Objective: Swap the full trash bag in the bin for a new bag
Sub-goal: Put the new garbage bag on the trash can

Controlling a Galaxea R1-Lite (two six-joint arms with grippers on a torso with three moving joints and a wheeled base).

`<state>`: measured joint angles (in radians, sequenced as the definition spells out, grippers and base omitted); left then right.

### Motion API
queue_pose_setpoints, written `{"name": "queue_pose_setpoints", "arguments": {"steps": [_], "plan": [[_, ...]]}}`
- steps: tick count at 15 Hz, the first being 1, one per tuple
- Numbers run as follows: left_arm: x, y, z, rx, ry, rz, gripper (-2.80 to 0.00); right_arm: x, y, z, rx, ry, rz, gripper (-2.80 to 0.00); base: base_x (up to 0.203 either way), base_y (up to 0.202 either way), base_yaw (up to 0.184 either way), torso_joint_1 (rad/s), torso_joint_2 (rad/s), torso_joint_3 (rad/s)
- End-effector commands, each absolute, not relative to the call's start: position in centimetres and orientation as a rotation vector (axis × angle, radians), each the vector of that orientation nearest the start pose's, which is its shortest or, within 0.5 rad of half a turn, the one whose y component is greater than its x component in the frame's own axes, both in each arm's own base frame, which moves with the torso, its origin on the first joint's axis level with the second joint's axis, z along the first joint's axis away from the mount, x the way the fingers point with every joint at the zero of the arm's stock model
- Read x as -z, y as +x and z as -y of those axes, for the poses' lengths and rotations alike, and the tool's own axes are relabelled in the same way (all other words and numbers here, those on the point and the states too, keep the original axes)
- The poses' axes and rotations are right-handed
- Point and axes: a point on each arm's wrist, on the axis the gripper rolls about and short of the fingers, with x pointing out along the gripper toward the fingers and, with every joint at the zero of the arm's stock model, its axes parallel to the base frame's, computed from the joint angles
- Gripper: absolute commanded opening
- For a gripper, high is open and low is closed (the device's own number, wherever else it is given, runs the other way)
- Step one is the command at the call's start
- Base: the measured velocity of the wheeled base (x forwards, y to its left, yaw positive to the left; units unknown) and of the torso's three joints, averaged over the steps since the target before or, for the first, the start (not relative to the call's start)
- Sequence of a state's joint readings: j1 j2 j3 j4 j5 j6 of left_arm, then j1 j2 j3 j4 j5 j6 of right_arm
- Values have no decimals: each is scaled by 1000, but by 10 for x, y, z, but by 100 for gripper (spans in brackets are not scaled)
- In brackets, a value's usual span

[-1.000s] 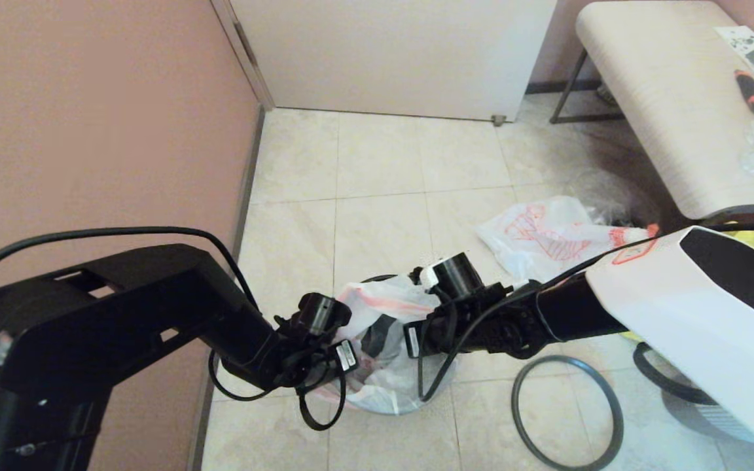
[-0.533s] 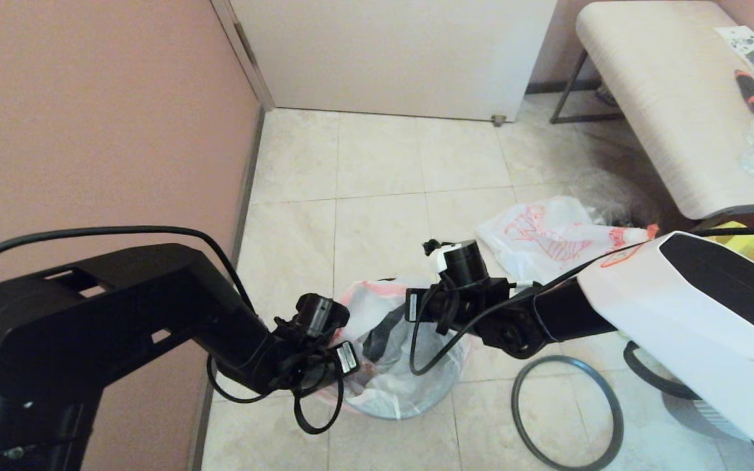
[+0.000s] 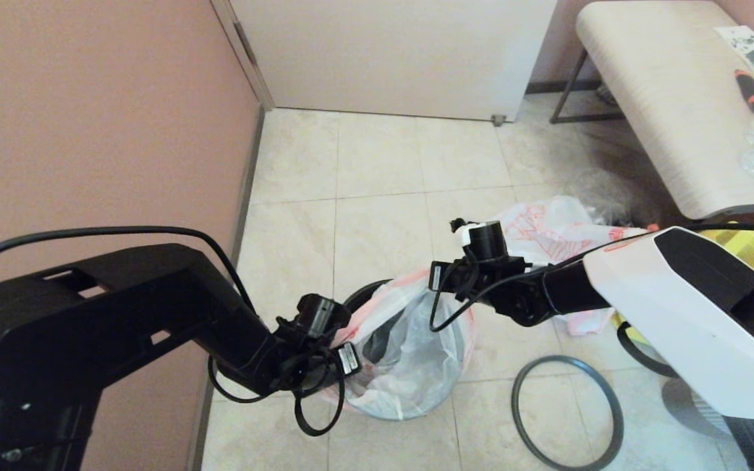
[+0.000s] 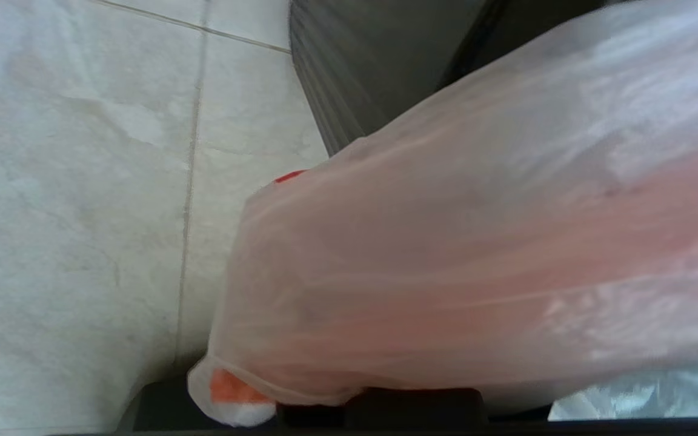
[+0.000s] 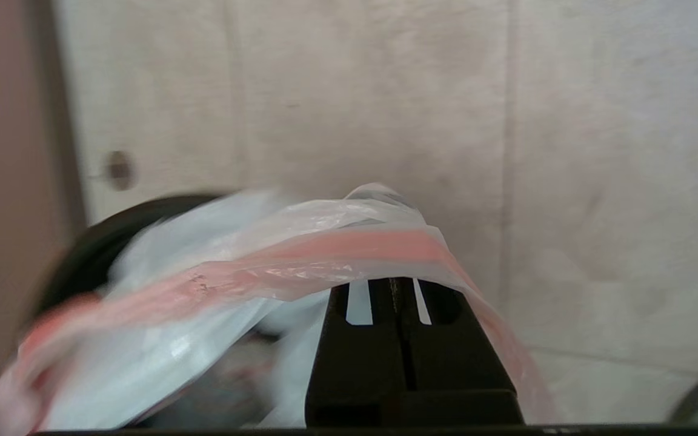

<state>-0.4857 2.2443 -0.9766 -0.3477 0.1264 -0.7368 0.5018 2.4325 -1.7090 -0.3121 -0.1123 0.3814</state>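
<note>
pulled rightward, right claw (image 5: 398, 290) pinches new bag (image 3: 410, 347) over bin (image 3: 367, 294); left claw's grip unclear.

The head view looks forward and steeply down from above both arms onto the pale tiled floor (image 3: 377, 222), taking in a pink wall, a white door and a pale worktop (image 3: 652, 98) at far right. The left wrist view sits very near, pressed close to the thin white see-through plastic bag with pinkish edge (image 4: 482, 260), facing down past it to the small round black plastic bin (image 4: 373, 72) and the tiles. The right wrist view looks along its black fingers (image 5: 392, 339) across the same bag's pink rim (image 5: 300, 260) toward the floor. All three views share the bag, the bin (image 3: 367, 297) and the tiles.
</note>
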Motion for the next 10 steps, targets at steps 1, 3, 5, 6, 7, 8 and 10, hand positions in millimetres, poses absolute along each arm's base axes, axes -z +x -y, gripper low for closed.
{"name": "queue_pose_setpoints", "arguments": {"steps": [1,3,5,6,7,8,10], "plan": [[-8,329,173,-4,-400,-950,-280,-76,461,-238,-282,230,-479,-280,0,0,0,0,0,0],[-8,328,174,10,-395,-936,-280,-70,467,-240,-284,187,-500,-280,0,0,0,0,0,0],[-7,324,174,36,-381,-913,-280,-66,467,-247,-298,166,-516,-280,0,0,0,0,0,0],[-5,322,175,54,-365,-907,-280,-69,466,-251,-311,148,-506,-280,0,0,0,0,0,0],[-4,319,176,70,-355,-897,-280,-72,465,-254,-324,131,-494,-280,0,0,0,0,0,0],[-4,318,177,80,-352,-887,-280,-79,462,-261,-345,118,-477,-280,0,0,0,0,0,0],[-3,317,178,85,-345,-891,-280,-91,455,-269,-369,119,-458,-280,0,0,0,0,0,0]]}}
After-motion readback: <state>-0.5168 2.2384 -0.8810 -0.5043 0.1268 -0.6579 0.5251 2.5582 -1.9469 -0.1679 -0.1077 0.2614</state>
